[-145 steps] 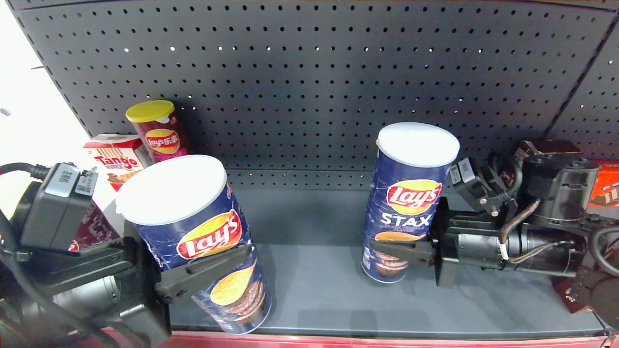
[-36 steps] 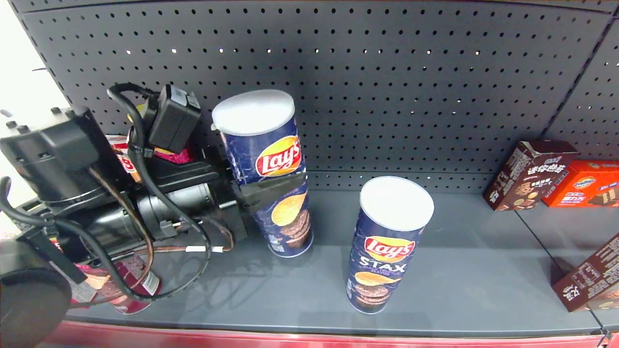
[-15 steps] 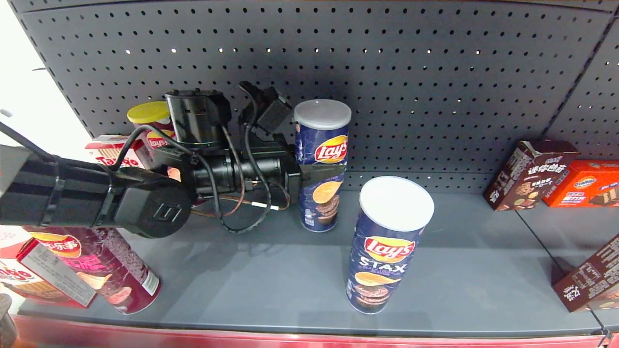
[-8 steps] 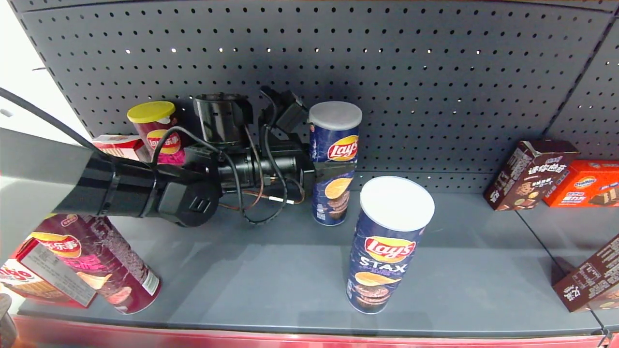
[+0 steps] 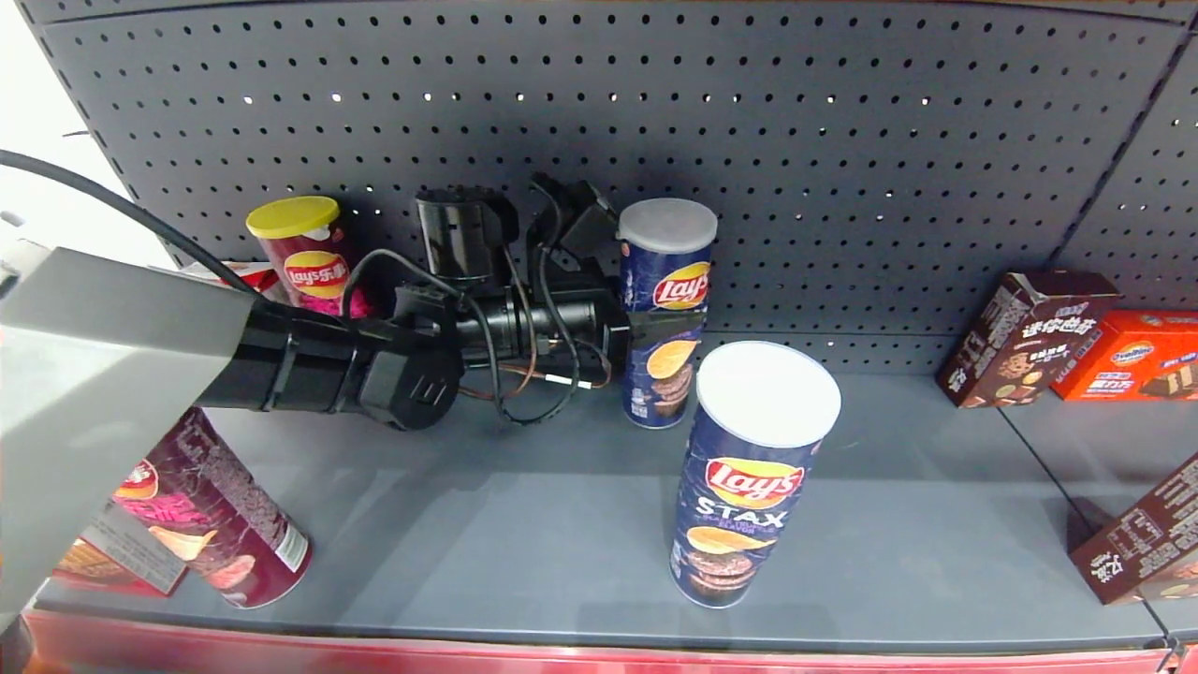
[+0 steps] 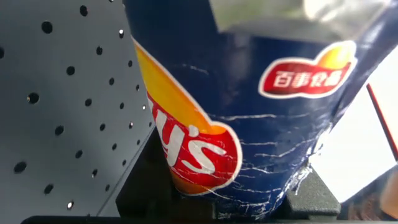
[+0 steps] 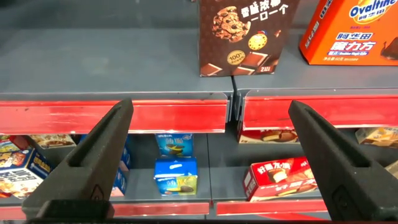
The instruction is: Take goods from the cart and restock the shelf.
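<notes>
Against the pegboard (image 5: pixel 842 140), left gripper (image 5: pixel 666 324) clamps the blue can (image 5: pixel 666 271) (upright); right gripper (image 7: pixel 211 112) gapes.

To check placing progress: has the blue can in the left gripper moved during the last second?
Yes. The held blue can went rightward along the pegboard, nearer the standing blue can.

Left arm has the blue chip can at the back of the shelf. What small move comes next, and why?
Probably ease it down, then open the left gripper. The held can is upright close to the pegboard, behind the front can, with its base at or just above the shelf; contact cannot be told.
</notes>
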